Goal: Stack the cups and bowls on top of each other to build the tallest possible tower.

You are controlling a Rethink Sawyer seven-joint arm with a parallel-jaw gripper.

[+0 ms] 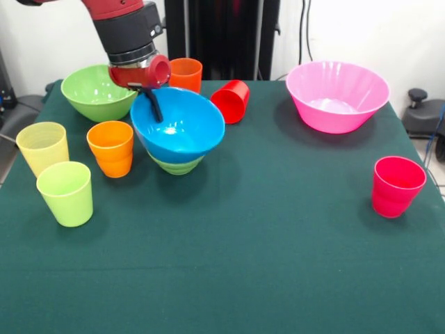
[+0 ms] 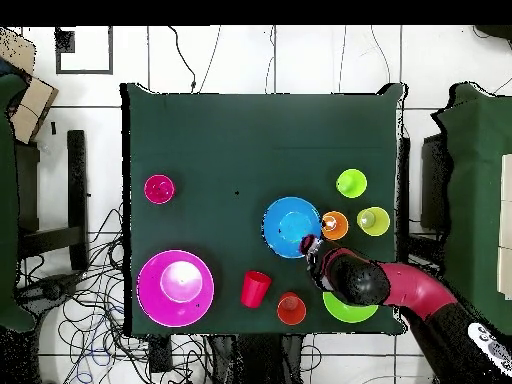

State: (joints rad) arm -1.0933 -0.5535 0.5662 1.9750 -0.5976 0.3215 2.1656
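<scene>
The gripper (image 1: 154, 110) hangs over the far rim of the blue bowl (image 1: 182, 125), one dark finger reaching down inside it against the wall; whether it is spread or pinching the rim cannot be told from either view. The blue bowl sits tilted in the small light green bowl (image 1: 176, 165), whose base shows directly below the gripper, and these two make the tower so far. Just behind the gripper, toward the robot, stands the large light green bowl (image 1: 96, 92), with an upright orange cup (image 1: 185, 74) close beside the gripper's wrist. A red cup (image 1: 232, 101) lies on its side just beyond the blue bowl's rim. In the front view, a second orange cup (image 1: 111, 148) stands near the gripper on the picture's left, with the pale yellow cup (image 1: 43, 147) and the lime green cup (image 1: 66, 193) farther out that way. The pink bowl (image 1: 336, 95) rests well apart to the other side, and the pinkish-red cup (image 1: 396, 186) stands farthest off on the green surface (image 1: 264, 264).
</scene>
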